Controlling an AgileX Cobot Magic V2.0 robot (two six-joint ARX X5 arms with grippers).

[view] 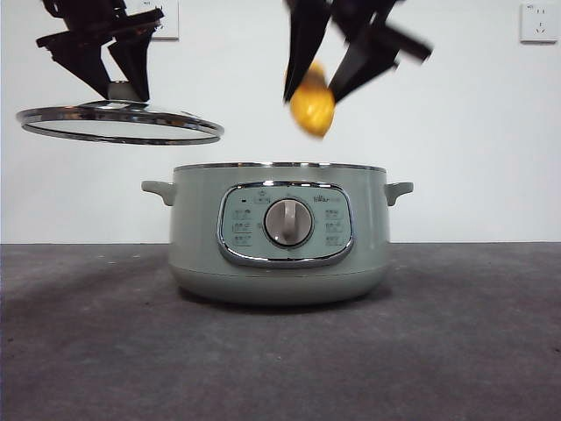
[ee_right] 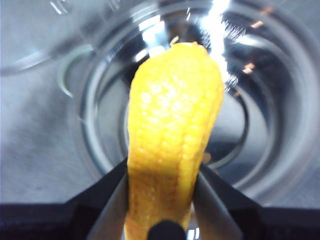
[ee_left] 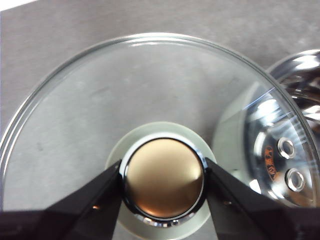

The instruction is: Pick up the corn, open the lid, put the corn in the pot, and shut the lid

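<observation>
The pale green pot [view: 279, 232] stands uncovered on the dark table, its shiny inside [ee_right: 260, 115] showing in the right wrist view. My right gripper [view: 316, 92] hangs just above the pot's opening, shut on the yellow corn [view: 312, 103], which points down toward the bowl [ee_right: 172, 150]. My left gripper [view: 114, 83] holds the glass lid [view: 118, 123] by its knob [ee_left: 162, 185], lifted up and off to the pot's left. The lid's glass [ee_left: 125, 95] spreads out level under the jaws, and the pot's rim [ee_left: 300, 85] shows past its edge.
The table [view: 280, 351] is dark grey and runs to a white wall. Wall sockets [view: 537, 22] sit high at the back. The pot's side handles [view: 399, 191] stick out on both sides.
</observation>
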